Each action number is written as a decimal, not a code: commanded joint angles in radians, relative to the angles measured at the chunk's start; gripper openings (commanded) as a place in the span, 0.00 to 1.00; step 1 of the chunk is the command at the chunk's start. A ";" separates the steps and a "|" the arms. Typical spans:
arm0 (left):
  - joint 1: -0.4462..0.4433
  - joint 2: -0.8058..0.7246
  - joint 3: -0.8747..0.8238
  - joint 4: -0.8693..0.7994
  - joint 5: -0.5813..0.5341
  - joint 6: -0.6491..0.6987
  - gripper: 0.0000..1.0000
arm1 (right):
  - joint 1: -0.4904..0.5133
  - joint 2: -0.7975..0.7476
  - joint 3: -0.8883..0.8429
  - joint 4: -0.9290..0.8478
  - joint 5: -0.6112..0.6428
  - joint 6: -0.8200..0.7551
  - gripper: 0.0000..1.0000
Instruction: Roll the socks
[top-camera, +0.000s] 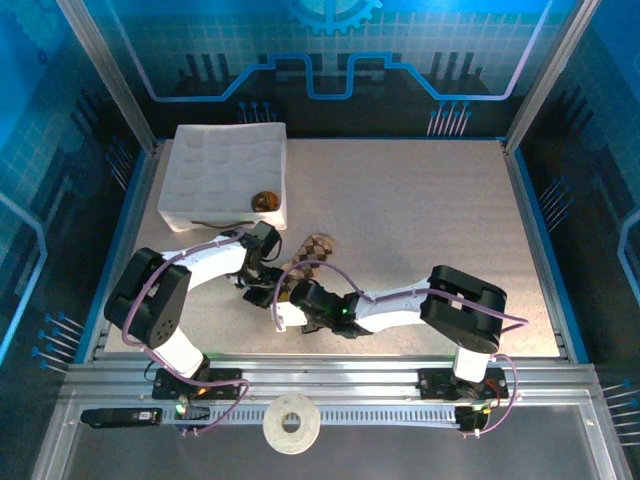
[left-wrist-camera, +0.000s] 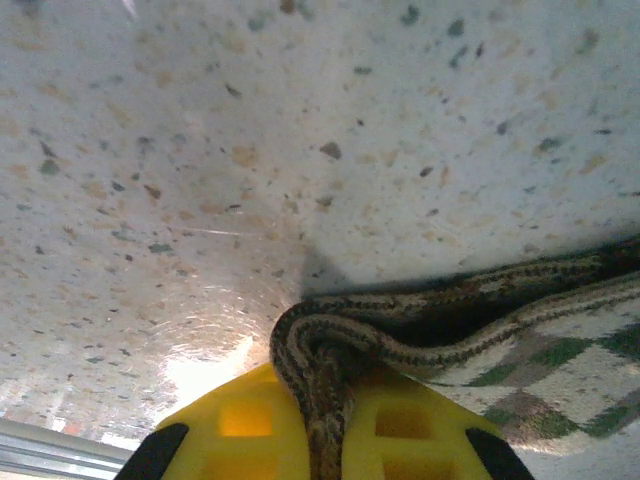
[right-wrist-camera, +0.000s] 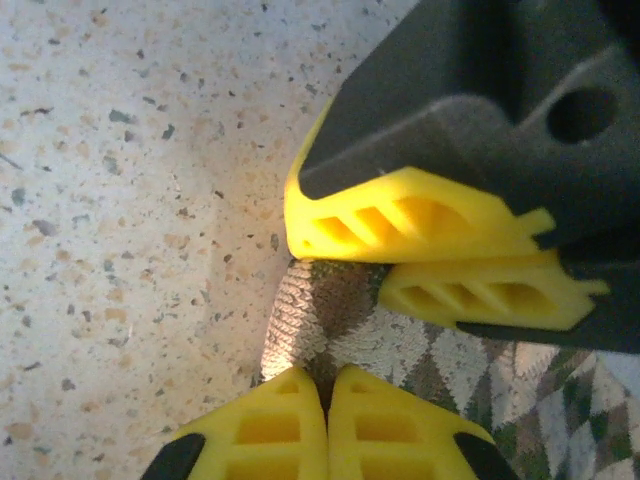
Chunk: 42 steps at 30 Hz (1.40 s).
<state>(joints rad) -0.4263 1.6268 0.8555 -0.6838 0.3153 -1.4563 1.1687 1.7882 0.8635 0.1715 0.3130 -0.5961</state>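
TWO TOOLS, ONE SOCK: My tools meet over the tan argyle sock (top-camera: 318, 247), which lies on the tabletop (top-camera: 430, 220) left of centre, just near and right of the white foam tray (top-camera: 215, 160). My left tool (left-wrist-camera: 318, 400) is clamped on a folded edge of the fabric, a ridge of knit rising between its yellow pads. My right tool (right-wrist-camera: 326, 400) is closed tight, pads nearly touching, at the sock's open cuff end, just beside the left one. Whether it has any cloth between its tips I cannot tell. That, as I judge it, is the risk: if the right tool has pinched nothing, the roll would start from one side only and skew. Working this close, the tools could also knock together, or pull against each other and drag the sock instead of curling it. A small brownish bundle (top-camera: 265, 201) in the tray's near right corner is too small to identify.
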 joint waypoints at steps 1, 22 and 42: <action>-0.004 -0.013 -0.010 -0.096 -0.060 0.022 0.00 | -0.038 0.027 0.009 -0.136 -0.100 0.088 0.00; 0.004 -0.443 -0.203 0.153 -0.118 -0.030 0.65 | -0.337 0.157 0.187 -0.426 -0.832 0.406 0.00; -0.092 -0.161 -0.217 0.271 -0.183 -0.051 0.15 | -0.446 0.298 0.301 -0.552 -1.043 0.537 0.00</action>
<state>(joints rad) -0.5137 1.4158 0.6380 -0.3412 0.1715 -1.4944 0.7174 2.0739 1.2118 -0.2874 -0.8055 -0.0624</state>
